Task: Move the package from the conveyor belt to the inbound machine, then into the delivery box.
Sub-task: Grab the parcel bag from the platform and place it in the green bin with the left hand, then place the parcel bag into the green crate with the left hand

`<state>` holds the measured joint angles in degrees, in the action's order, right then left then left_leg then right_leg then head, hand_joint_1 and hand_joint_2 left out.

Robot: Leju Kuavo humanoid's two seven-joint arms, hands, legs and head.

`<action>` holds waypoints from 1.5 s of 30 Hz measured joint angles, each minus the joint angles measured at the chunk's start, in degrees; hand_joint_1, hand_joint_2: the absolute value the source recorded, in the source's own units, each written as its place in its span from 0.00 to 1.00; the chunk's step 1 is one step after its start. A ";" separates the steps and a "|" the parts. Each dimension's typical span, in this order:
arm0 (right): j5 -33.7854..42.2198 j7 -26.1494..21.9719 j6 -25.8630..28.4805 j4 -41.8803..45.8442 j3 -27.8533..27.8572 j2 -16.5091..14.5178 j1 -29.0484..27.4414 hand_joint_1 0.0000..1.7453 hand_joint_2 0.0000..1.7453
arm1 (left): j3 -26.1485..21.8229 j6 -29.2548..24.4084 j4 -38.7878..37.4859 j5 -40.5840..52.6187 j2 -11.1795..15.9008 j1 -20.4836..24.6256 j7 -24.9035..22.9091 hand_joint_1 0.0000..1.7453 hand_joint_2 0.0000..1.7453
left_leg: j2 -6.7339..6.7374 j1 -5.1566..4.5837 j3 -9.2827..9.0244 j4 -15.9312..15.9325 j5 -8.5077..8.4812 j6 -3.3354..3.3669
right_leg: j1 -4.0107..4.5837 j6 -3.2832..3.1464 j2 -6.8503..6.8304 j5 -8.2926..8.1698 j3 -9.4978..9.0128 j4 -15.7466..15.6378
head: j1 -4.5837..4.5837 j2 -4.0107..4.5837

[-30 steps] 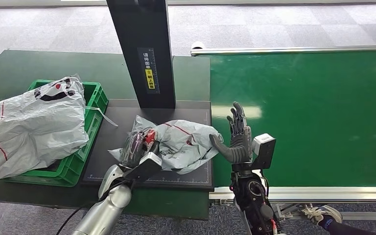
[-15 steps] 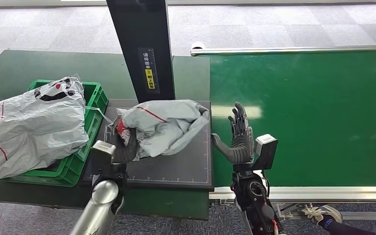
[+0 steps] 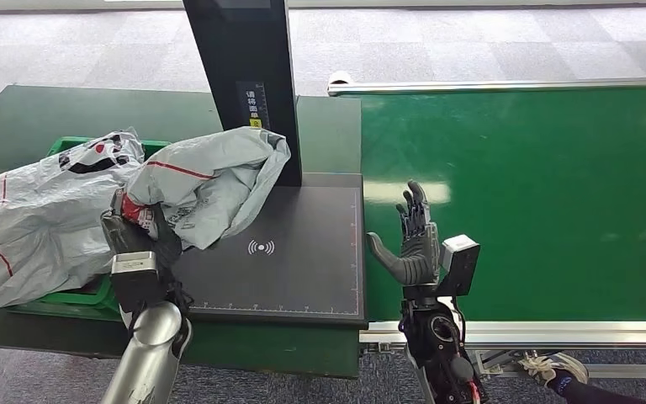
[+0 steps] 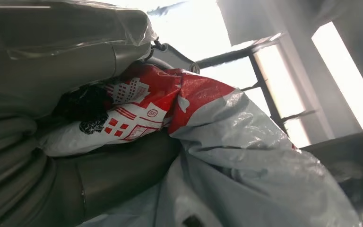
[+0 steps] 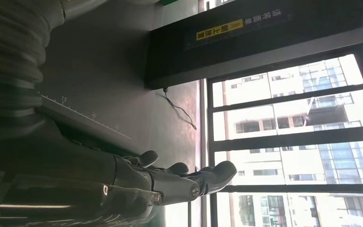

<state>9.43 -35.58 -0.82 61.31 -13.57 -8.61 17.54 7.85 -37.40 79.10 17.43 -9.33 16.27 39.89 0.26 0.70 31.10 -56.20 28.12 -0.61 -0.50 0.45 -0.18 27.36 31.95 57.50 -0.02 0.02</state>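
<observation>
My left hand (image 3: 139, 236) grips a grey plastic package (image 3: 210, 172) with red print, lifted off the dark inbound machine plate (image 3: 303, 269) and hanging over its left edge, close to the green delivery box (image 3: 122, 290). In the left wrist view the package's red and white end (image 4: 137, 113) is pinched between my thumb and fingers. My right hand (image 3: 408, 240) stands upright with fingers spread and nothing in it, at the left edge of the green conveyor belt (image 3: 538, 185). From the right wrist view its fingers (image 5: 179, 177) show apart and bare.
A large grey bag (image 3: 34, 219) with red and black print fills and overhangs the green box. The machine's black column (image 3: 248, 84) rises behind the plate, just right of the held package. A person's shoe (image 3: 555, 370) is on the floor at lower right.
My left hand has lifted the package off the plate and carried it left toward the green box, baring the plate's scan symbol. My right hand has barely moved.
</observation>
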 joint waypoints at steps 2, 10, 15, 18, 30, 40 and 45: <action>0.00 0.00 0.05 0.02 -0.01 -0.07 -0.03 0.00 1.00 | -2.42 -1.92 2.08 8.60 -0.61 0.70 0.04 1.00 1.00 | 0.00 0.00 0.00 0.00 0.00 0.00 | 0.00 0.00 0.00 0.00 0.00 0.00 | 0.00 0.00; -0.02 0.00 0.08 0.01 -0.16 -0.16 0.06 0.00 1.00 | -16.08 -2.21 8.66 26.38 -2.33 7.14 0.04 1.00 1.00 | 0.01 0.02 -0.01 0.00 -0.04 -0.04 | 0.03 -0.02 0.00 -0.02 -0.01 0.02 | 0.00 0.00; 0.42 -0.15 0.20 -0.36 -0.54 -0.14 0.30 0.00 1.00 | -23.50 -2.21 9.85 33.97 -2.03 10.85 0.04 1.00 1.00 | 0.00 0.02 0.01 0.01 -0.05 -0.04 | 0.03 -0.02 0.00 -0.02 -0.01 0.02 | -0.01 0.00; 0.74 -0.45 0.62 -0.77 -0.89 -0.14 0.60 0.00 1.00 | -28.18 -2.21 8.65 37.12 -1.53 13.38 0.04 1.00 1.00 | 0.01 0.02 0.01 0.01 -0.05 -0.04 | 0.03 -0.02 0.00 -0.02 0.00 0.02 | 0.01 0.00; 1.84 -0.52 1.60 -1.27 -1.68 0.11 0.94 0.00 1.00 | -39.18 -2.13 -12.03 53.89 3.43 21.65 -13.39 1.00 1.00 | 0.10 0.04 0.07 0.01 -0.16 -0.10 | 0.07 -0.18 0.12 -0.17 0.14 0.03 | -0.02 -0.01; 3.16 0.63 2.33 -1.27 -1.62 0.77 1.83 0.00 1.00 | -27.50 2.48 -31.92 57.37 13.56 26.02 -38.65 1.00 1.00 | 0.15 0.05 0.12 0.00 -0.18 -0.11 | 0.08 -0.18 0.16 -0.18 0.20 0.04 | -0.02 -0.01; 3.21 0.63 2.33 -1.27 -1.62 0.80 2.00 0.00 1.00 | -25.49 2.52 -35.04 57.37 15.26 26.69 -38.81 0.97 1.00 | 0.15 0.04 0.16 0.00 -0.18 -0.11 | 0.07 -0.18 0.15 -0.18 0.23 0.04 | -0.02 0.00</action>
<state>12.63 -34.95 1.51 60.04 -15.19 -7.80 19.54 -17.64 -34.88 44.06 74.79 5.93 42.96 1.08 0.41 0.74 31.26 -56.19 27.94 -0.72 -0.43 0.27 -0.02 27.19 32.18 57.54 -0.04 0.02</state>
